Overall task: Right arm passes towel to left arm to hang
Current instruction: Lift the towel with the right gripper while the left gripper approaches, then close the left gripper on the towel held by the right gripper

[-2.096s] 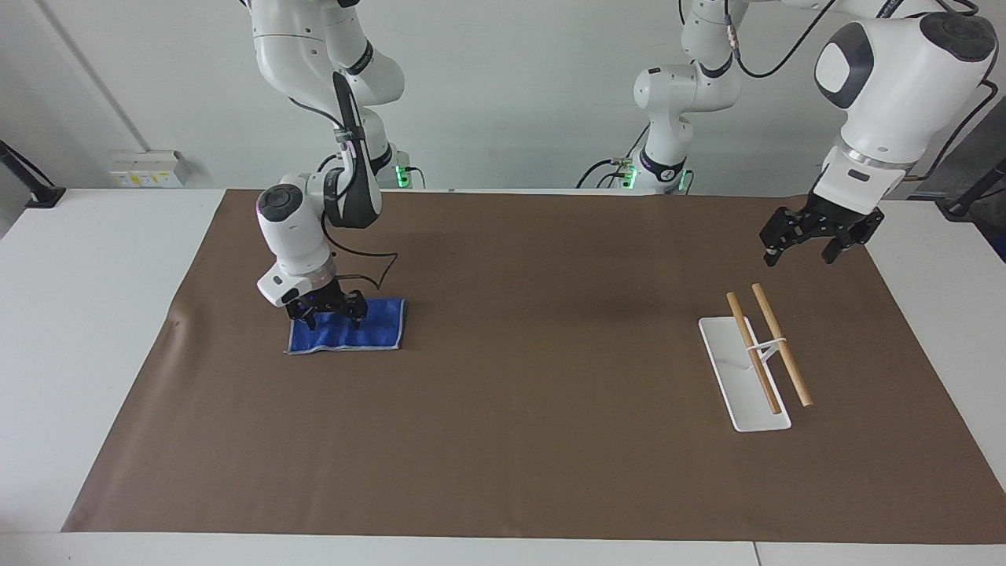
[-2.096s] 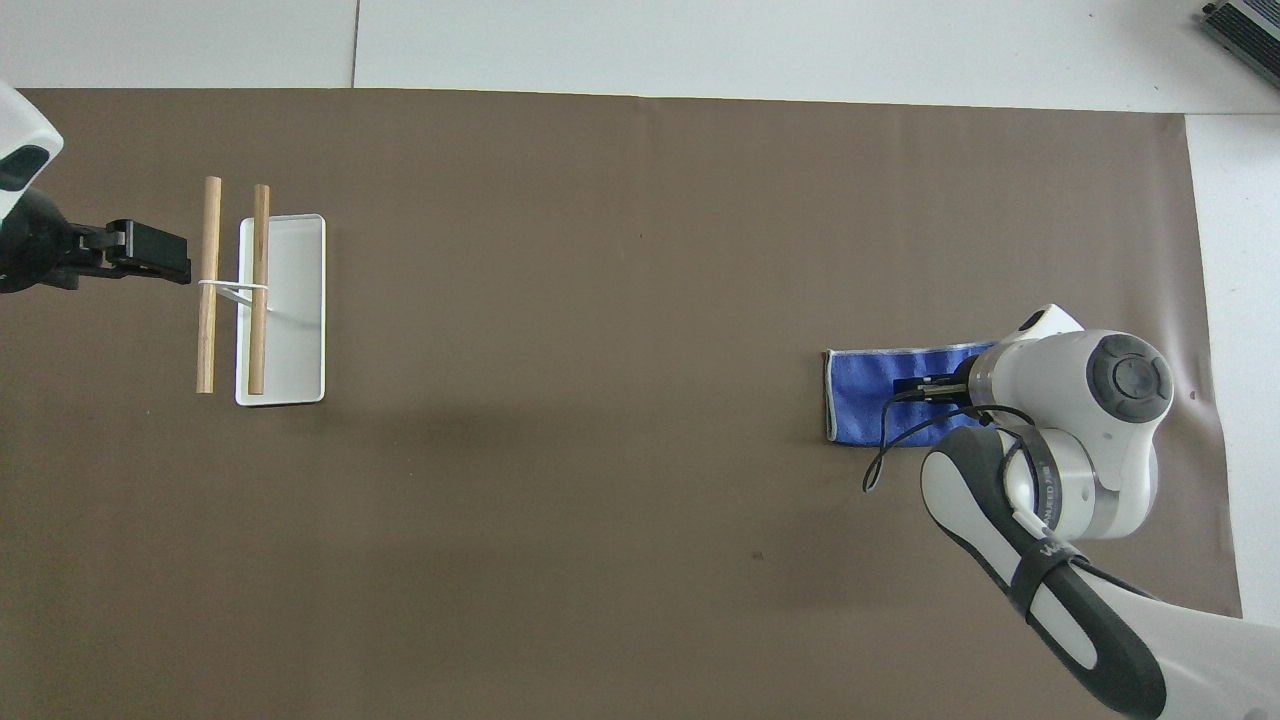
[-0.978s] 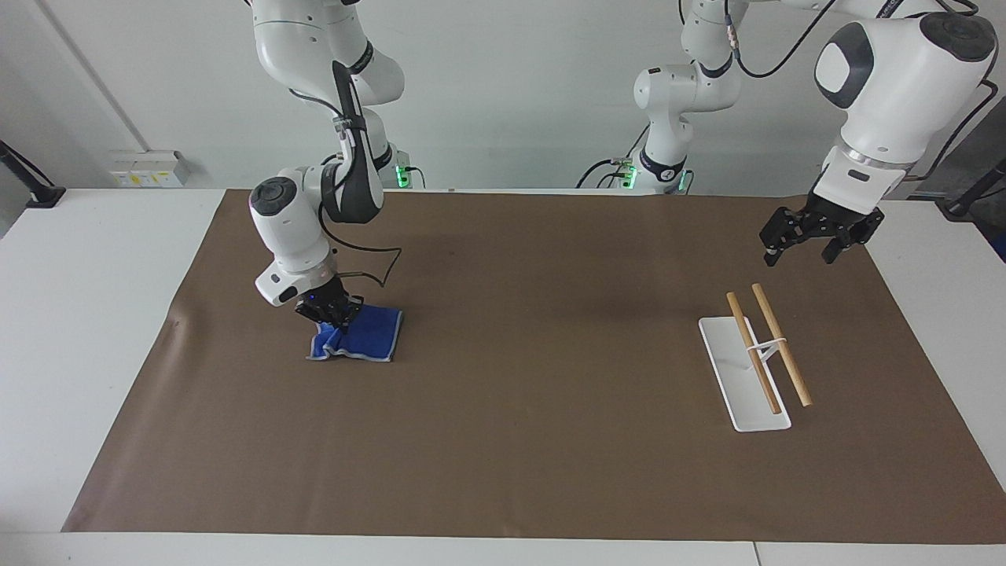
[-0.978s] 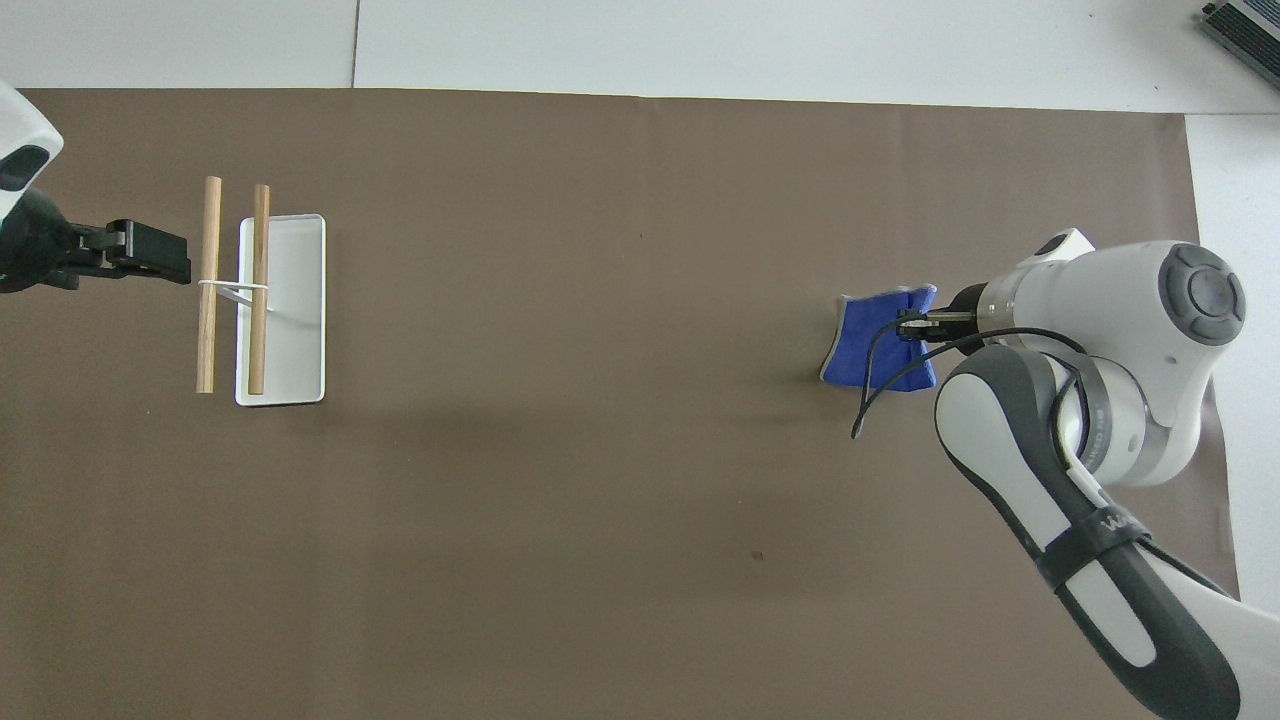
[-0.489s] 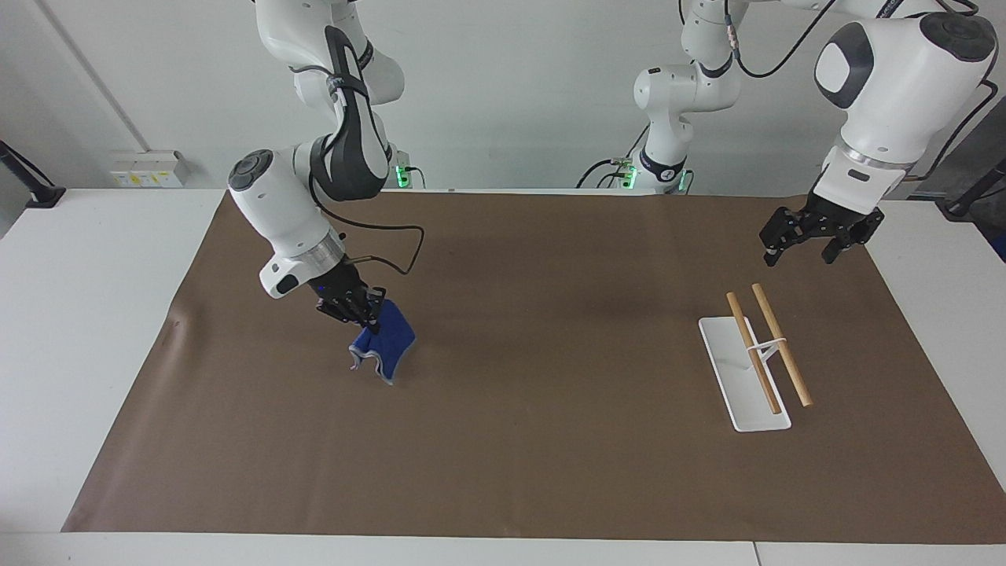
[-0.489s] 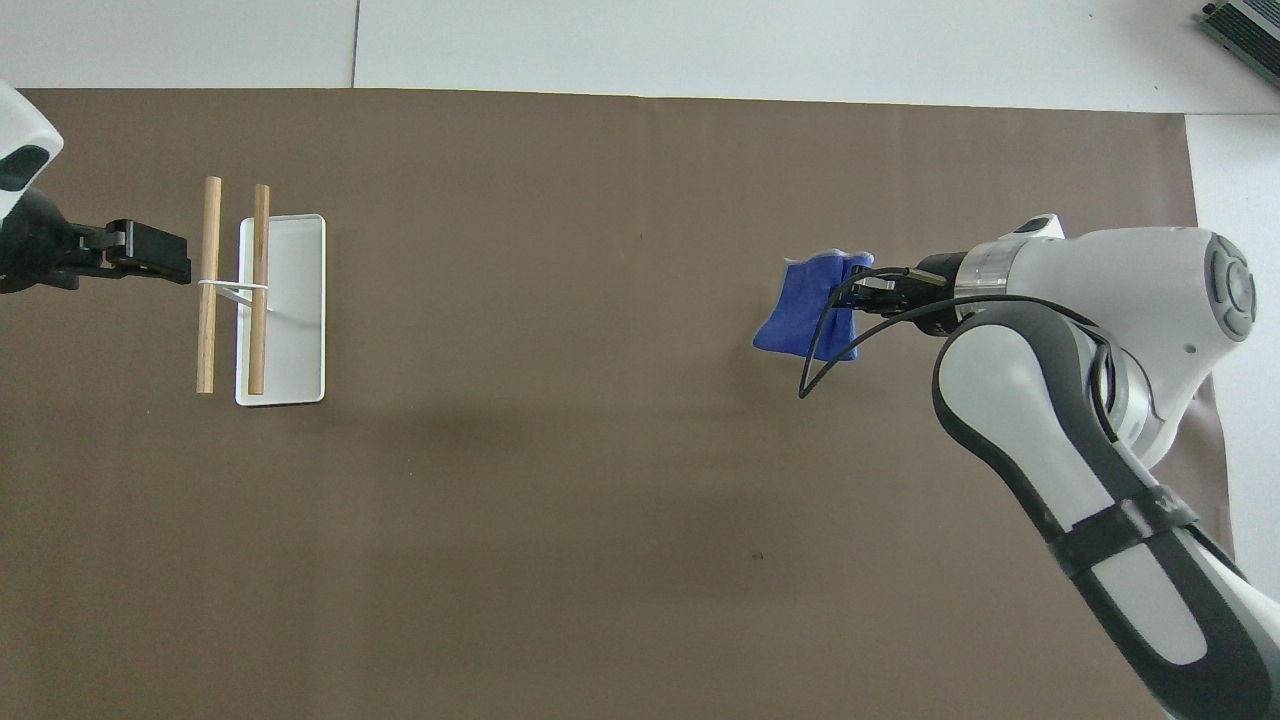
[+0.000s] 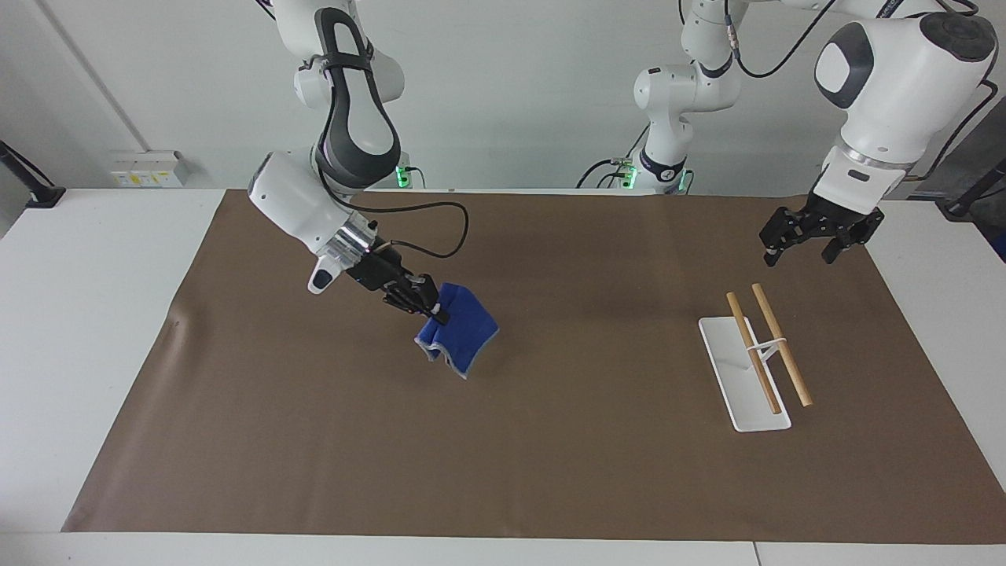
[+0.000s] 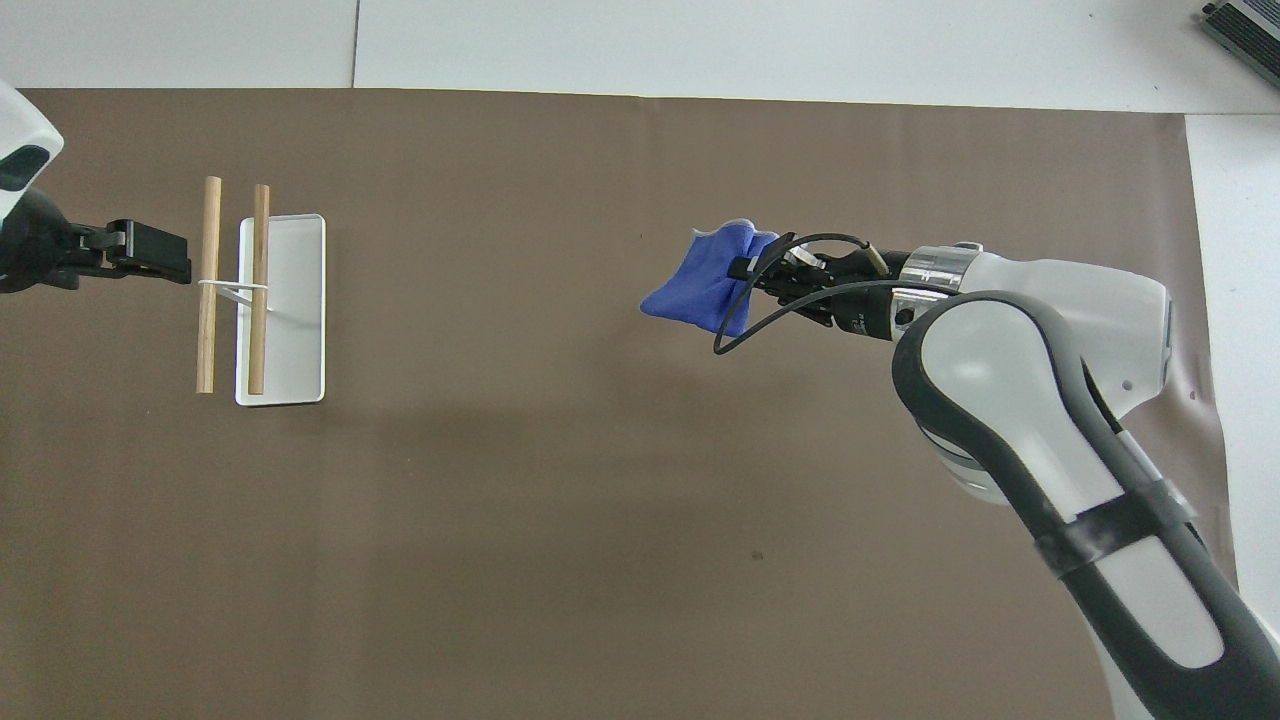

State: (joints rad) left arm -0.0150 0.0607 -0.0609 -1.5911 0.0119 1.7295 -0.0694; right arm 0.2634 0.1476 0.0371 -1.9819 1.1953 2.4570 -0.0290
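Observation:
The bright blue towel [image 7: 460, 333] hangs crumpled from my right gripper [image 7: 431, 307], which is shut on its upper edge and holds it in the air over the brown mat, toward the middle of the table. It also shows in the overhead view [image 8: 705, 285], with the right gripper [image 8: 745, 268] beside it. My left gripper [image 7: 802, 240] waits in the air near the rack's middle; in the overhead view the left gripper [image 8: 160, 253] is beside the rods. Its fingers look spread.
A white flat-based rack [image 7: 743, 377] with two wooden rods [image 7: 778, 343] stands on the brown mat [image 7: 550, 440] toward the left arm's end; it also shows in the overhead view [image 8: 285, 310].
My right gripper closed on the towel, lifted it off the mat and carried it toward the middle of the table. The left arm has not moved.

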